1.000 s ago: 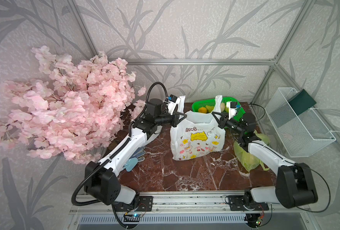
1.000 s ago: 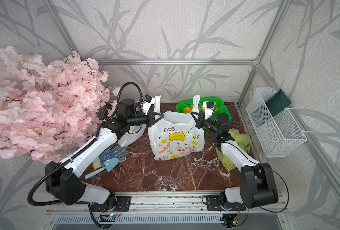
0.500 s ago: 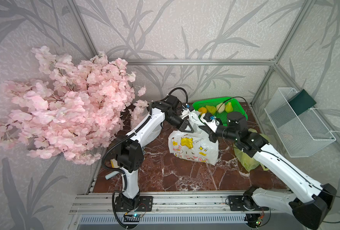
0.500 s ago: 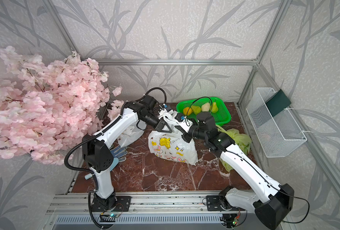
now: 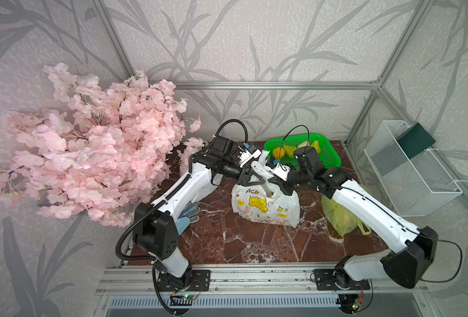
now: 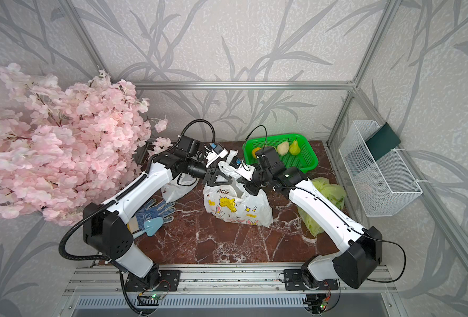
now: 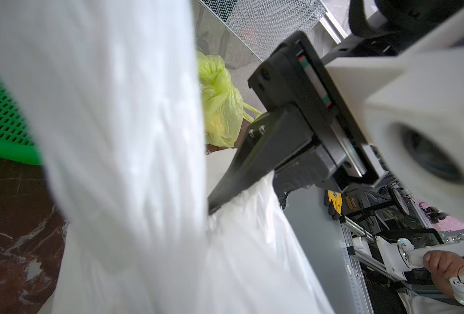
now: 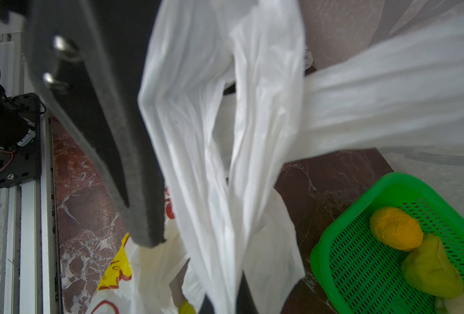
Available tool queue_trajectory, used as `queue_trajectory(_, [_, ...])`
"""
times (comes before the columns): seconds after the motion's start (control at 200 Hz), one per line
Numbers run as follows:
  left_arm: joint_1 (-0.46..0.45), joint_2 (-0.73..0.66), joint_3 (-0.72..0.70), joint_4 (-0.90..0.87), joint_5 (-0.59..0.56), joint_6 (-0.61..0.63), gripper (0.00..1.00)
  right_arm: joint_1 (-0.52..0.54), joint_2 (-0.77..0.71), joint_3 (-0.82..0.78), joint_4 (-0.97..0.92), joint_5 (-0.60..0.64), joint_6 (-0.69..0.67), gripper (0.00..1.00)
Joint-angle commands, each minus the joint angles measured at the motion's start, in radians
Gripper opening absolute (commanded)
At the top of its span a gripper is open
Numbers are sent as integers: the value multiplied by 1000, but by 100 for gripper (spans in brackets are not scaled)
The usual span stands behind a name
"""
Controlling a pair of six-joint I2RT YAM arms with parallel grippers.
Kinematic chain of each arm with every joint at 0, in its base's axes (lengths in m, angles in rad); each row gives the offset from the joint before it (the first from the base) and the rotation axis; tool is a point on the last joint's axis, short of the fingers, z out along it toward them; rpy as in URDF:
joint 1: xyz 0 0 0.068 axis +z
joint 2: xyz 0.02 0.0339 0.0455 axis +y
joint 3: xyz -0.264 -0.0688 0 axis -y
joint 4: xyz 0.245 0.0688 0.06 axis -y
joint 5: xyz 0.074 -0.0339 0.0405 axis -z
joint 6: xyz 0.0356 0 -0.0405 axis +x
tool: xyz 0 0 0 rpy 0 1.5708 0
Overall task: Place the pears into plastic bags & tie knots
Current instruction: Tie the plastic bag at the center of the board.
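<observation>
White bag point(image 5: 265, 208) handles, spread earlier, now drawn together; right hand point(image 5: 275, 181) still clamped.

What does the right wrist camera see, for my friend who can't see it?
Up close, the twisted handles of a white plastic bag fill the picture. One of the robot's dark fingers is beside them, over a red-brown marble table. A green basket holds an orange fruit and a yellow-green pear.
</observation>
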Motion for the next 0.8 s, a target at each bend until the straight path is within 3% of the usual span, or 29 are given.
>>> queue_trajectory(0.0, [-1,23,51,5,18,8,50,13,5,42,-29,-48,-2,0])
queue_trajectory(0.18, [-2,31,69,12,4,-9,54,32,29,70,-76,-42,-18,0])
queue_trajectory(0.42, [-2,31,86,-14,26,14,53,32,63,94,-103,-7,-25,0])
queue_trajectory(0.555, [-4,44,83,34,43,-20,45,32,71,100,-95,-10,-12,0])
queue_trajectory(0.595, [-6,47,81,44,53,-27,37,31,71,101,-87,-2,2,0])
queue_trajectory(0.65, [-8,53,83,42,56,-22,20,31,66,100,-66,40,51,0])
queue_trajectory(0.705, [-4,56,89,16,38,2,7,18,53,102,-54,51,105,16])
queue_trajectory(0.72, [-4,59,90,5,29,13,5,8,45,105,-51,41,132,28])
queue_trajectory(0.735, [-4,61,92,-6,19,24,4,-2,37,105,-48,30,162,33])
queue_trajectory(0.795, [3,62,94,-29,-20,52,2,-69,-4,91,-12,-73,291,42])
